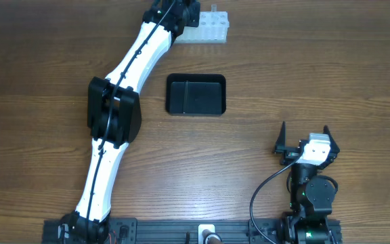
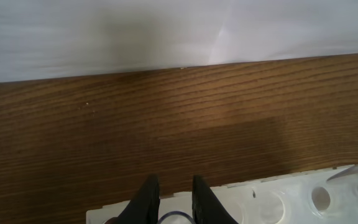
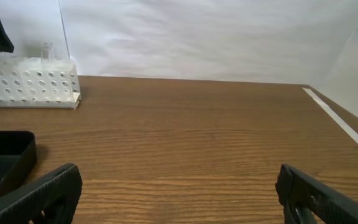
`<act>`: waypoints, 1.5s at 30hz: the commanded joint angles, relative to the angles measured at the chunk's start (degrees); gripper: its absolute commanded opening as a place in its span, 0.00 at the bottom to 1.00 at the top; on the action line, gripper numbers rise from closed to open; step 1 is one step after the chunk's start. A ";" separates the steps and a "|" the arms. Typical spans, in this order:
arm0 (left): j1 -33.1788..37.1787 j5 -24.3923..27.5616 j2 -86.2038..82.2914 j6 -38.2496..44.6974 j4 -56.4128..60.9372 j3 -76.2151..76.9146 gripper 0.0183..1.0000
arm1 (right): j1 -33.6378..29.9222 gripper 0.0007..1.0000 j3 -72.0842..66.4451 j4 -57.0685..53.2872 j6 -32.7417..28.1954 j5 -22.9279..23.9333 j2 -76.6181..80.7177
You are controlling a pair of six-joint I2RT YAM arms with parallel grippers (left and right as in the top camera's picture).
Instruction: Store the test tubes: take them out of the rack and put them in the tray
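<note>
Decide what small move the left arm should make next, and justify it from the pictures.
Probably lift the left end effector straight up: its fingers look closed on a test tube seated in the rack, and the tray sits empty.

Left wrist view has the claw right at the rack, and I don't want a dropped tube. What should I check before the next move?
1. Left claw over the rack: ok.
2. Grip on the blue-rimmed tube at that claw: cannot tell.
3. Tray empty and ready to receive: ok.
4. Table between rack and tray free of obstacles: ok.
5. Right claw open, well away from the tray: ok.
</note>
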 commanded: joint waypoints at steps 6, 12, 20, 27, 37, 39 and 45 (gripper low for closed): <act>0.04 0.37 0.90 -0.20 -1.25 2.99 0.10 | -0.37 0.99 -0.31 -0.24 -0.07 0.17 -0.46; -0.15 0.13 -0.28 -0.17 -4.39 4.63 0.08 | -0.37 0.99 -0.31 -0.24 -0.07 0.17 -0.46; -0.24 0.09 -4.98 -0.17 -4.39 4.63 0.06 | -0.37 0.99 -0.31 -0.24 -0.07 0.17 -0.46; -0.24 -0.57 -9.62 -0.17 -4.37 4.63 0.02 | -0.37 0.99 -0.31 -0.24 -0.07 0.17 -0.46; -0.42 -0.72 -16.31 -0.24 -9.66 4.63 0.02 | -0.37 0.99 -0.31 -0.22 -0.07 0.17 -0.46; -0.59 1.11 -17.55 -0.37 -15.28 4.63 0.02 | -0.37 0.99 -0.31 -0.24 -0.07 0.17 -0.46; -1.60 8.70 -19.04 -5.25 -36.59 4.63 0.02 | -0.37 0.99 -0.31 -0.24 -0.07 0.17 -0.46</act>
